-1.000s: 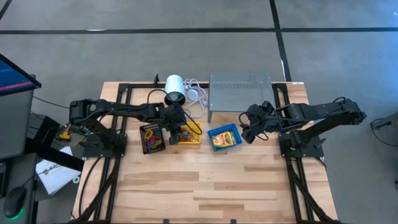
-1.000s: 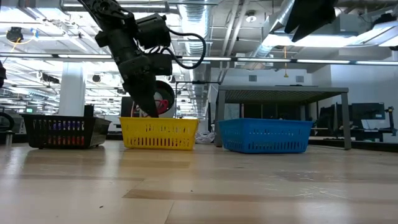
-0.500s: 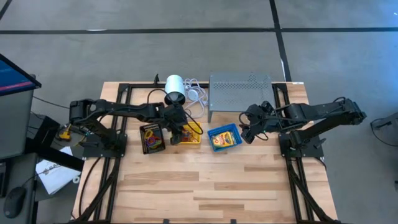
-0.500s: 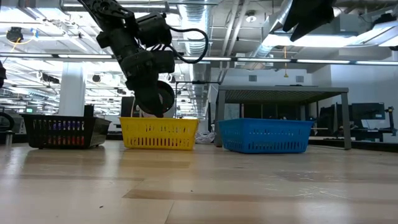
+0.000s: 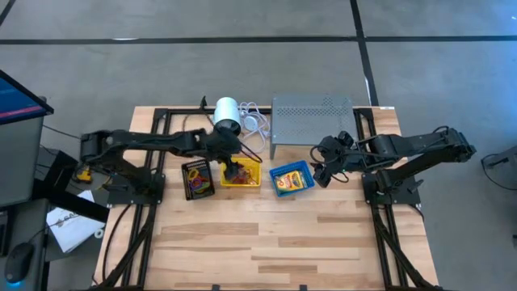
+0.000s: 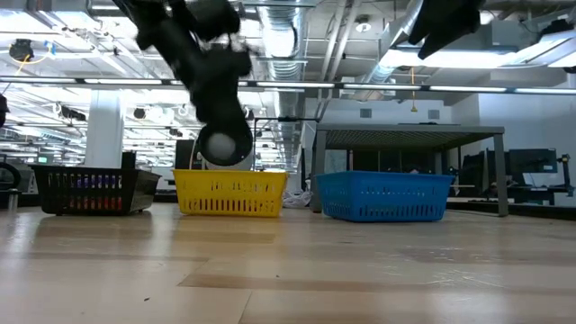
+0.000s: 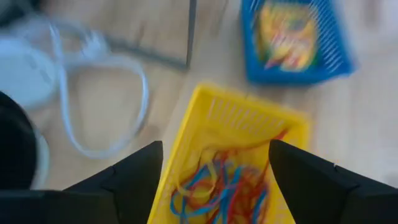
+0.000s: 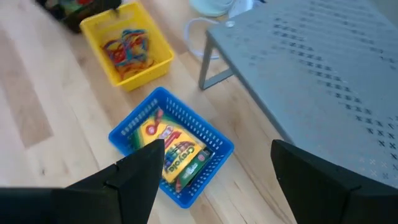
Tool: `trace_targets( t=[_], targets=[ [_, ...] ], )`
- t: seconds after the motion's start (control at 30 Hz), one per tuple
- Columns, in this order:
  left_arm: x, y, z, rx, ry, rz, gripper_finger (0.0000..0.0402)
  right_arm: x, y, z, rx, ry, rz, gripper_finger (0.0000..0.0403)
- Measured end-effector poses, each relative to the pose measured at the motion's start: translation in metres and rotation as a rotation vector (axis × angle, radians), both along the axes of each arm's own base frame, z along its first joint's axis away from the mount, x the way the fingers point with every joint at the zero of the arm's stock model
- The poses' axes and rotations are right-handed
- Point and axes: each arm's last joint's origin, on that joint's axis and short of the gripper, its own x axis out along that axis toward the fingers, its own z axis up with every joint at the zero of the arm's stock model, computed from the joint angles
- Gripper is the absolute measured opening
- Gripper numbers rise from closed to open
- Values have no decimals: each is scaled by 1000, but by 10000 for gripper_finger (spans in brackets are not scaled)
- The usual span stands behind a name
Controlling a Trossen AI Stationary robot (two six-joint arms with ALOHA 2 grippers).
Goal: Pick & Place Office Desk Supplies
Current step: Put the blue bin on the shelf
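My left gripper (image 7: 214,186) hangs open above the yellow tray (image 5: 246,179), which holds a tangle of coloured rubber bands (image 7: 217,183); nothing is between its fingers. In the high view it sits over the tray's far left part (image 5: 232,164). My right gripper (image 8: 217,186) waits open in the air just right of the blue tray (image 5: 292,179), above the yellow-and-green crayon boxes (image 8: 171,152) lying in that tray. A black tray (image 5: 198,179) with small coloured items stands left of the yellow one.
A white cylinder (image 5: 227,113) with a looped white cable (image 7: 102,106) stands behind the yellow tray. The grey perforated rack (image 5: 313,121) stands at the far edge behind the blue tray. Bare wooden table (image 5: 266,242) stretches toward the near edge.
My left gripper has risen out of the yellow tray and drawn back a little toward the table's far left. The rubber bands lie in the tray. My right arm has kept still.
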Motion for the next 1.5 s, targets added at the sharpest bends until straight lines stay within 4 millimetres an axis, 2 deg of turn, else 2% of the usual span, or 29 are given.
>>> trace_targets(
  t=[0.13,0.2,0.27,0.33,0.43,0.53,0.63,0.83,1.07,1.37,1.5],
  targets=[
    [-26,-6,48,32,-184,-1,277,5,3,0,3,26,128,290],
    [-42,-11,73,26,-329,-5,272,11,5,-2,4,38,188,290],
    [-60,-17,87,16,-480,-11,267,17,5,-4,-4,40,197,290],
    [-77,-23,92,8,-619,-7,263,23,4,-7,7,40,197,290],
    [-95,-31,88,-27,-772,-5,258,32,6,-12,94,48,247,290],
    [-101,-36,74,-71,-839,-14,253,41,9,-23,149,96,274,290],
    [-100,-39,63,-79,-863,-33,249,49,13,-32,169,140,292,290],
    [-91,-41,61,-73,-903,-58,241,67,18,-58,174,240,283,290],
    [-82,-40,61,-65,-950,-67,231,94,19,-82,286,235,99,290],
    [-79,-40,56,-68,-914,-65,227,138,19,-84,374,198,-89,276],
    [-78,-40,54,-51,-894,-95,225,158,15,-93,395,220,-168,260]
  ],
)
